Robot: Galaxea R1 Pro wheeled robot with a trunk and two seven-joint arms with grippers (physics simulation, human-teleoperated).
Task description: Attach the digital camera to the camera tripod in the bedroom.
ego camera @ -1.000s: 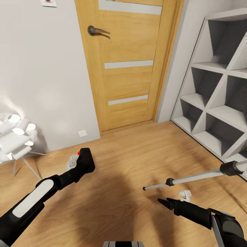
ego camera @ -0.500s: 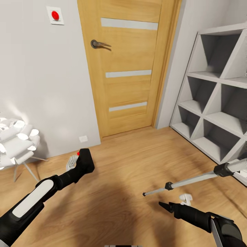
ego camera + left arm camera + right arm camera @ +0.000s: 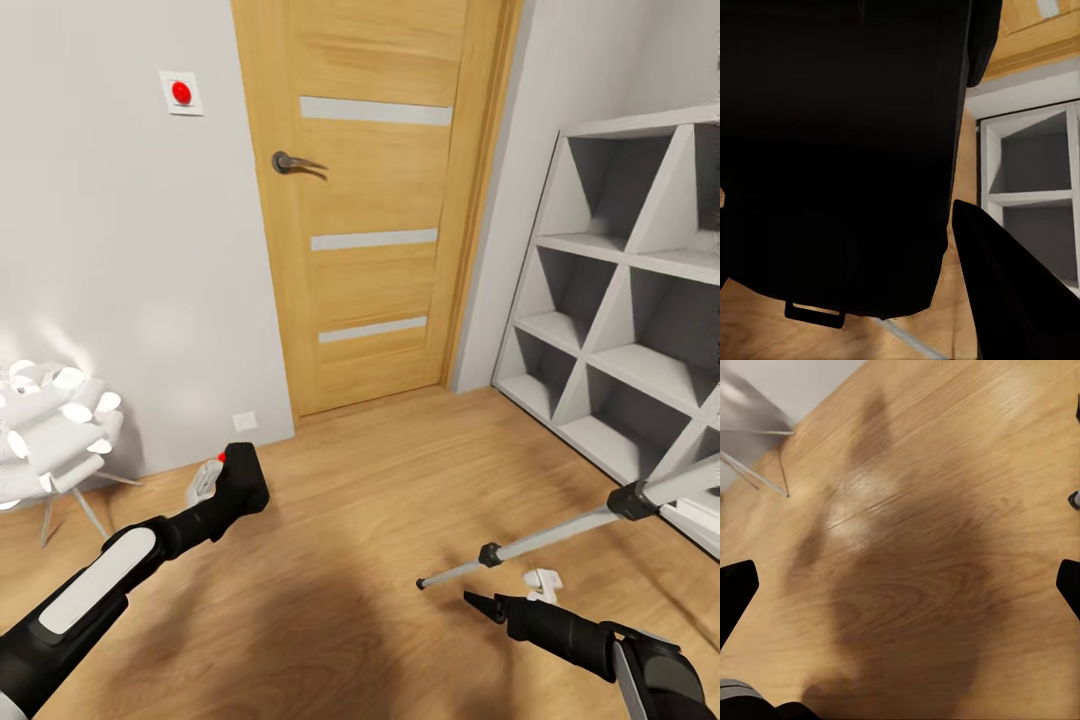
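Black and boxy, the digital camera [image 3: 243,480] sits clenched in our left gripper [image 3: 222,485] above the wood floor [image 3: 350,520], while our right gripper [image 3: 510,598] hangs spread and empty just below a silver camera tripod [image 3: 560,530] leg.

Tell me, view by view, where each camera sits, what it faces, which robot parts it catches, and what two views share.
Head view: from the robot's head, looking forward and down at the oak door, white shelf and wood floor; both arms show, the left pincer holding the digital camera.
Left wrist view: on the left arm, facing the digital camera; one finger shows.
Right wrist view: on the right arm, facing the floor; two dark fingertips at the edges.
Shared: left wrist and head views both show the shelf.
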